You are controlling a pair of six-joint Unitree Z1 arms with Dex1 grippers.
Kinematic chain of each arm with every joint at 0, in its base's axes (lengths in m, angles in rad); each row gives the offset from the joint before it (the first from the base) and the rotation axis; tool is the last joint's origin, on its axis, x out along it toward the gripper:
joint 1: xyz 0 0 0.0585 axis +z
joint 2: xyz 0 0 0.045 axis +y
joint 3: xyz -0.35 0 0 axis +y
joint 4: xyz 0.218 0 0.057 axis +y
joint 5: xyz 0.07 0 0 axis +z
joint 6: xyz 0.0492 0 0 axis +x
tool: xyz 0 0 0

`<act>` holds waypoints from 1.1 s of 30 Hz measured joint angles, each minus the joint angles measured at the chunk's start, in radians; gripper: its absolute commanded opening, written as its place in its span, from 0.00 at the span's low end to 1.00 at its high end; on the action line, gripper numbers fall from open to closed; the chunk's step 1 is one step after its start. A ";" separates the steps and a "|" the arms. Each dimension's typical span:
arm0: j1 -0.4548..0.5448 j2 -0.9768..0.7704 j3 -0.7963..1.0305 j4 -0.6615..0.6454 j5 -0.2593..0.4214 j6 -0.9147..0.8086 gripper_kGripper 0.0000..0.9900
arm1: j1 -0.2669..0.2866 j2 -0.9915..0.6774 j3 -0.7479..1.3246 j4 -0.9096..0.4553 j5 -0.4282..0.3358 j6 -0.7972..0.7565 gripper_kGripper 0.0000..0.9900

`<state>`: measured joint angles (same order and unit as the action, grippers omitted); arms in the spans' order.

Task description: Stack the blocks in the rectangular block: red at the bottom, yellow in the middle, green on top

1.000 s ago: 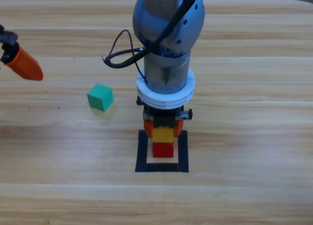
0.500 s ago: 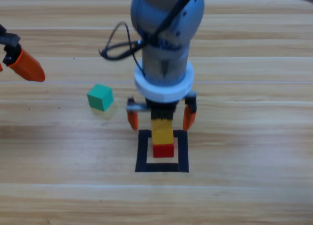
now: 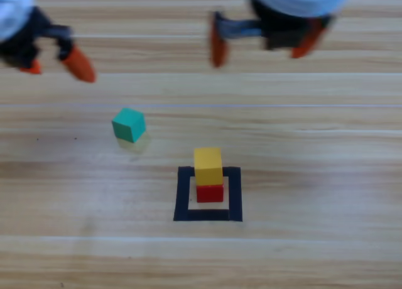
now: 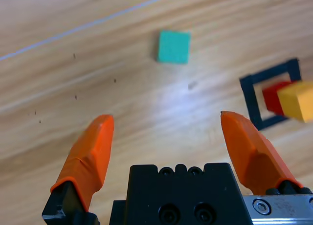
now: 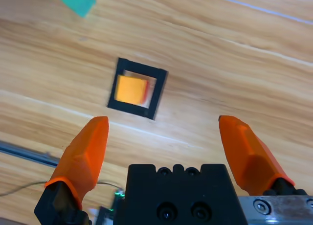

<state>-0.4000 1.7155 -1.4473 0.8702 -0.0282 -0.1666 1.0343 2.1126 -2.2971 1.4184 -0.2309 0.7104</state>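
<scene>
Yellow (image 3: 208, 165) sits on red (image 3: 210, 193) inside the rectangular block (image 3: 182, 195); green (image 3: 129, 124) lies apart; both grippers, left (image 3: 56, 66) and right (image 3: 262, 41), hang jaws apart.

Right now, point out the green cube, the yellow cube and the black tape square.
green cube (image 3: 129, 124), high view, top face.
yellow cube (image 3: 208, 165), high view, top face.
black tape square (image 3: 183, 193), high view, left strip.

Light-brown wooden table (image 3: 314, 176), planks laid side to side, grain running along them. Thin pale seam lines (image 3: 282, 105) cross the top between planks; one (image 4: 88, 25) shows slanted in the left wrist view. A few small dark specks (image 4: 76, 97) on the wood there. Right wrist view, low left corner: dark grey strip (image 5: 24, 154), thin dark cable (image 5: 19, 188) beside it, small green light (image 5: 117, 193) nearby.
</scene>
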 measured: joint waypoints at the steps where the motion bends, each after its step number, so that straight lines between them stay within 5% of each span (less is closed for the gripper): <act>1: 0.001 0.046 -0.029 -0.002 0.009 0.000 0.94 | 0.001 -0.073 0.150 -0.085 -0.007 -0.017 1.00; 6: 0.003 0.221 -0.093 -0.029 0.033 0.003 0.94 | 0.003 -0.422 0.888 -0.629 0.038 -0.166 1.00; 11: 0.003 0.290 -0.105 -0.047 0.034 0.022 0.94 | 0.002 -0.572 0.959 -0.664 0.081 -0.299 1.00; 17: 0.000 0.351 -0.162 -0.050 0.039 0.035 0.94 | 0.002 -0.572 1.026 -0.666 0.083 -0.347 1.00; 20: -0.006 0.381 -0.175 -0.056 0.039 0.037 0.94 | 0.002 -0.574 1.109 -0.775 0.084 -0.442 1.00; 33: -0.061 0.484 -0.221 -0.059 0.057 0.035 0.94 | 0.002 -0.605 1.153 -0.837 0.086 -0.469 1.00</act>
<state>-0.4611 2.1994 -1.6684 0.8112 0.0286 -0.1317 1.0362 1.5074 -1.1445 0.5817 -0.1444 0.2409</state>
